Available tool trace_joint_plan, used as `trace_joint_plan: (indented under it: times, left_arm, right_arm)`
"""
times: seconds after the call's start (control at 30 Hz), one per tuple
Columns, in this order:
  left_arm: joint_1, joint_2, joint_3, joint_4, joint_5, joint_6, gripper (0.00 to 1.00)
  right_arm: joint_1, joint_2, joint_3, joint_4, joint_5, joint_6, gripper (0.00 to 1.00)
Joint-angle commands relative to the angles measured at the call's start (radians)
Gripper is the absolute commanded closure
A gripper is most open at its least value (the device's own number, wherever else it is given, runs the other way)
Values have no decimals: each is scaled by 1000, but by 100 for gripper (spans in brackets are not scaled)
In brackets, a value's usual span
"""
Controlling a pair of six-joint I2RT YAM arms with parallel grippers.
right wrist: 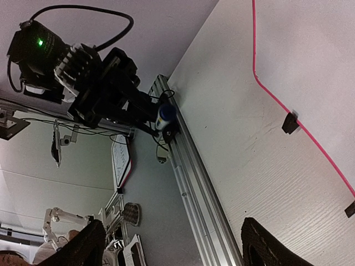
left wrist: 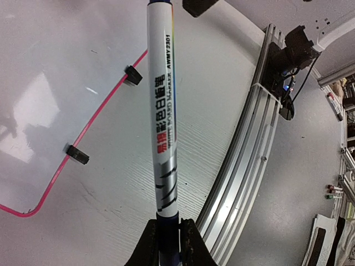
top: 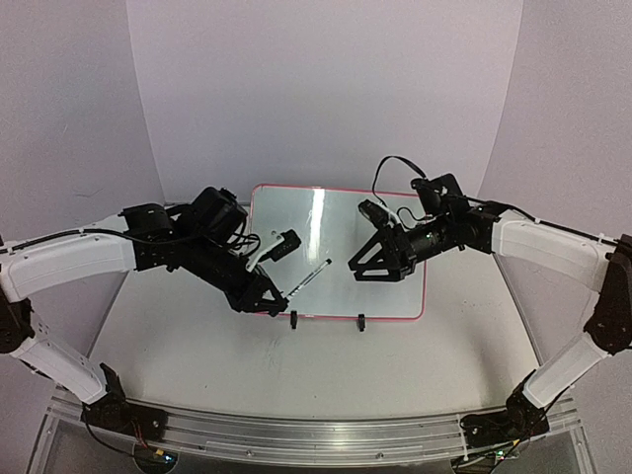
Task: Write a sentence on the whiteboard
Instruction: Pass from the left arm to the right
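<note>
The one whiteboard (top: pixel 385 296) stands upright on the desk (top: pixel 197 365) between the two arms, its two black clip feet (top: pixel 293 319) on the bottom edge. The left tool (top: pixel 269 302) sits at the board's lower left corner, clamped narrow on the single marker (top: pixel 311 276), which slants out in front of the white surface; whether its tip touches the board I cannot tell. The right tool (top: pixel 354 265) hangs in front of the board's right half, fingers spread wide and holding nothing
</note>
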Motion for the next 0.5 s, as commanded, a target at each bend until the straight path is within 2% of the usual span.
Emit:
trace_joint_plan:
  times: [0.0, 0.17, 0.47]
  left_arm:
    - [-59, 63, 113, -38, 21, 38, 100]
    - [-92, 128, 163, -41, 76, 60, 100]
    - [-94, 153, 207, -75, 133, 129, 100]
  right_arm:
    - [14, 15, 37, 0, -67, -19, 20]
    - [32, 33, 8, -3, -54, -33, 24]
    - [97, 76, 25, -6, -63, -47, 40]
